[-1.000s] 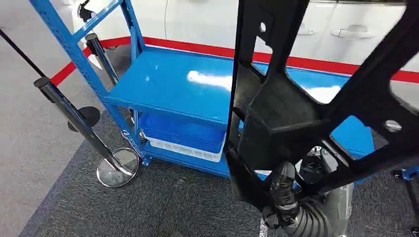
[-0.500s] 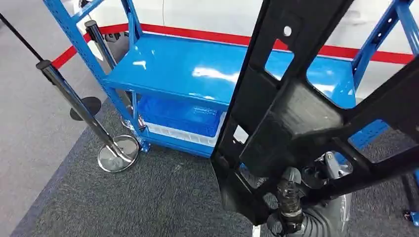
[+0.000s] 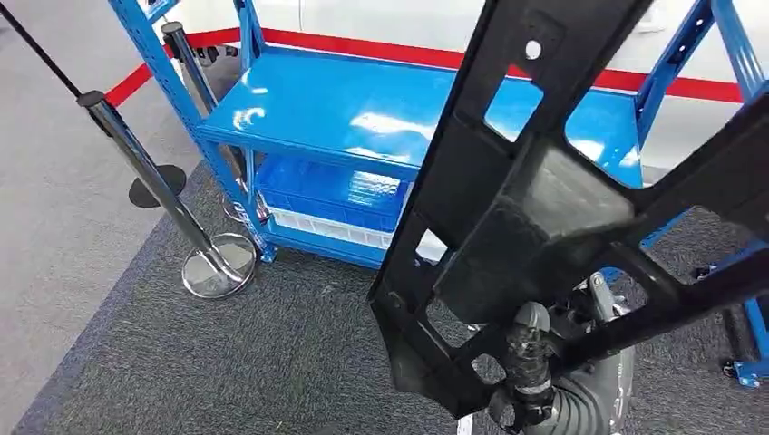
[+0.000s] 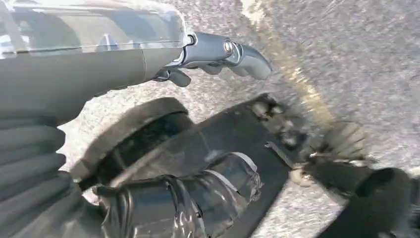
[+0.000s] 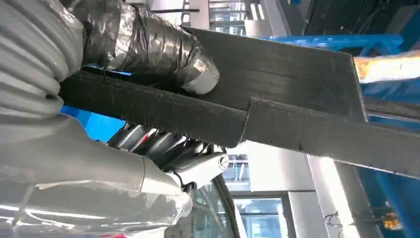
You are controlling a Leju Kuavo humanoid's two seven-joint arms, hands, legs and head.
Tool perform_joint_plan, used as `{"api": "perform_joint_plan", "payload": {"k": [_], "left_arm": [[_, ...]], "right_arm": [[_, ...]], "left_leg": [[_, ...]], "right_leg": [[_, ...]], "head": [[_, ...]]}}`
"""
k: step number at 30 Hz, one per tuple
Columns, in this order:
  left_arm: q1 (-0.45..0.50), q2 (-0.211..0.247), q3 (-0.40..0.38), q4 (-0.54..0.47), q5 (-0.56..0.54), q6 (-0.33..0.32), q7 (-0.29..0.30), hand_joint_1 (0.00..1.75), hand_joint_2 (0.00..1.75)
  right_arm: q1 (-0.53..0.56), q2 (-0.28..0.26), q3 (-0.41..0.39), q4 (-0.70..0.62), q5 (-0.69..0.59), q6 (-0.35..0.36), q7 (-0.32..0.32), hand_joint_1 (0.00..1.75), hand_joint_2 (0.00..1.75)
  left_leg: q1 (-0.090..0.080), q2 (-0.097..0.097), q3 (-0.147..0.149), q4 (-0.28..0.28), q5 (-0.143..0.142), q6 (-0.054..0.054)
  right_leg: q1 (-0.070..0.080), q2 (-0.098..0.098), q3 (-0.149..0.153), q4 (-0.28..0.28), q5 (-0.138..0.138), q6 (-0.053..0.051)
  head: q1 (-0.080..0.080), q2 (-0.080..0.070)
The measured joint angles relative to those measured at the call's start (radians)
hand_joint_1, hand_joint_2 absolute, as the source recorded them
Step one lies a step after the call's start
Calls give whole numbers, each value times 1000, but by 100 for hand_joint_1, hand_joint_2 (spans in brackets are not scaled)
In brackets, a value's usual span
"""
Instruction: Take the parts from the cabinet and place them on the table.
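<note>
The right hand (image 3: 530,362) grips a large black part (image 3: 535,217) at its near lower edge. In the head view the part rises from the hand and fills the right half of the scene, tilted, with cut-outs and a small round hole near its far end. In the right wrist view the thumb (image 5: 148,47) lies on one face of the part's flat bar (image 5: 277,94) and the darker fingers (image 5: 163,144) wrap the opposite face.

The left hand (image 4: 218,54) is seen in the left wrist view above grey carpet, its fingers curled loosely with nothing between them.

The blue cabinet (image 3: 363,113) stands on the far side, left of the part. A blue bin (image 3: 331,195) sits on its lower shelf. A chrome stanchion (image 3: 154,181) stands left of the cabinet on the grey carpet (image 3: 227,362).
</note>
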Motion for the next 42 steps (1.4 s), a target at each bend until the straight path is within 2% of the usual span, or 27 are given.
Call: {"api": "perform_joint_plan", "payload": {"k": [1, 2, 4, 5, 6, 7, 9, 10, 11, 12, 15, 17, 18, 21, 22, 23, 25, 26, 27, 28, 31, 32, 34, 36, 38, 40, 42], "left_arm": [[0, 0, 0, -1, -2, -6, 3, 0, 175], [0, 0, 0, -3, -4, -8, 5, 0, 175], [0, 0, 0, -9, -4, -8, 8, 0, 175], [0, 0, 0, -10, -4, -8, 9, 0, 175], [2, 0, 0, -10, -4, -7, 11, 0, 175], [3, 0, 0, -10, -5, -6, 11, 0, 175], [3, 0, 0, -13, -5, -4, 13, 0, 175], [2, 0, 0, -14, -5, -3, 13, 0, 175], [1, 0, 0, -14, -6, -2, 13, 0, 175], [2, 0, 0, -14, -6, -1, 13, 0, 175], [3, 3, 0, -16, -6, -1, 13, 0, 175], [5, 3, 0, -18, -6, -1, 13, 0, 175], [3, 3, 0, -19, -6, -1, 13, 0, 175], [2, 3, 0, -23, -7, -1, 13, 0, 175], [2, 3, 0, -23, -7, -1, 13, 0, 175], [2, 3, 0, -24, -7, -1, 13, 0, 175], [4, 3, 0, -24, -10, 0, 17, 0, 175], [4, 3, 0, -25, -15, 0, 19, 0, 175], [3, 3, 0, -28, -20, 1, 22, 0, 175], [1, 3, 0, -30, -24, 2, 22, 0, 175], [3, 3, -2, -31, -43, 2, 32, 0, 175], [5, 3, -2, -32, -47, 2, 35, 0, 175], [6, 2, -3, -34, -54, 2, 40, 0, 175], [2, 2, -4, -36, -61, 2, 46, 0, 175], [1, 0, -6, -44, -64, 2, 44, 0, 175], [4, -3, -8, -44, -76, -2, 42, 0, 175], [4, -6, -14, -48, -91, -6, 41, 0, 175]], "right_arm": [[0, 0, 0, 1, -1, 0, -3, 175, 175], [-1, 0, 0, 1, -2, 0, -3, 175, 175], [1, 0, 0, 6, -5, 0, -3, 175, 175], [1, 0, 0, 8, -5, 0, -3, 175, 175], [1, 0, 0, 9, -5, 0, -3, 175, 175], [1, 0, 0, 10, -10, 0, -3, 175, 175], [1, 0, 0, 10, -19, 0, -4, 175, 175], [0, 0, -1, 11, -20, 0, -4, 175, 175], [2, 1, 0, 12, -21, 0, -4, 175, 175], [3, 1, -1, 12, -21, 0, -6, 175, 175], [4, 3, -1, 14, -21, 0, -8, 175, 175], [3, 5, -1, 15, -21, 0, -12, 175, 175], [3, 5, -1, 15, -21, 0, -14, 175, 175], [4, 5, -1, 16, -21, 0, -15, 175, 175], [4, 5, -1, 16, -21, 0, -15, 175, 175], [4, 5, -1, 18, -22, 0, -16, 175, 175], [4, 5, -1, 18, -45, 0, -23, 175, 175], [3, 5, -1, 18, -66, 2, -33, 175, 175], [3, 5, -2, 18, -87, 5, -45, 175, 175], [3, 5, -2, 18, -100, 8, -54, 175, 175], [2, 5, -2, 18, -137, 16, -72, 175, 175], [3, 5, -2, 18, -142, 16, -74, 175, 175], [3, 5, -6, 19, -150, 16, -76, 175, 175], [7, 5, -13, 18, -161, 15, -88, 175, 175], [15, 5, -19, 19, -172, 16, -89, 175, 175], [17, 4, -21, 21, -175, 17, -90, 175, 175], [18, 4, -27, 21, -177, 24, -90, 175, 175]], "left_leg": [[-1, -1, -2, -5, 10, -1], [0, 0, -13, -5, 20, 6], [0, -6, -36, 7, 29, 5], [0, -10, -48, 15, 32, 4], [0, -16, -64, 27, 35, 3], [2, -21, -75, 36, 36, 2], [6, -39, -98, 64, 34, -2], [9, -45, -109, 75, 33, -6], [7, -53, -126, 85, 32, -13], [6, -59, -125, 93, 33, -16], [5, -83, -138, 100, 42, -25], [3, -36, -158, 141, -1, -41], [10, -17, -187, 211, -44, -50], [20, 0, -267, 417, -132, -62], [20, 0, -268, 424, -133, -62], [22, 1, -243, 398, -105, -62], [22, 13, -134, 223, -17, -56], [21, 40, -83, 135, 10, -51], [9, 80, -57, 89, -18, -50], [-2, 77, -55, 78, -12, -41], [-5, 46, -69, 63, -2, -25], [11, 33, -44, 42, 12, -15], [8, 26, -45, 31, 19, -10], [10, 6, -53, 34, 27, 2], [8, -20, -60, 39, 28, 5], [7, -46, -62, 47, 26, 4], [9, -74, -62, 62, 19, 0]], "right_leg": [[-1, 0, -6, 14, -33, 2], [2, 1, -27, 80, -104, 3], [2, 2, -68, 230, -187, 7], [2, 2, -77, 275, -190, 8], [1, 1, -64, 283, -169, 10], [-1, 1, -32, 248, -147, 11], [-3, 12, 93, 66, -107, 13], [-5, 40, 112, 26, -152, 10], [4, 49, 116, 37, -129, 4], [-2, 50, 111, 36, -132, 0], [-2, 26, 104, 36, -129, -15], [-6, 6, 100, 33, -123, -24], [-5, -8, 97, 33, -121, -28], [-2, -44, 86, 33, -117, -31], [-2, -47, 86, 33, -117, -31], [-2, -64, 84, 33, -116, -31], [-2, -82, 87, 33, -115, -31], [-1, -88, 89, 33, -115, -31], [1, -95, 90, 30, -113, -26], [0, -105, 89, 26, -108, -19], [0, -133, 101, 11, -100, -3], [-1, -128, 99, 9, -109, 5], [-3, -74, 94, 35, -129, 8], [-3, -18, 32, 175, -203, 4], [1, -1, -37, 315, -246, 6], [1, 0, -29, 288, -199, 7], [-3, 13, 45, 122, -104, 5]], "head": [[-1, 0], [2, 0], [1, 0], [3, 0], [3, 0], [2, 0], [3, 0], [1, 0], [5, 0], [4, 0], [3, 0], [-7, 0], [-12, 0], [-11, 0], [-11, 0], [-11, 0], [-12, 0], [-11, 0], [-11, 0], [-12, 0], [-11, 0], [-11, 0], [-8, 0], [-3, 0], [-2, 0], [-3, 0], [-2, 0]]}}
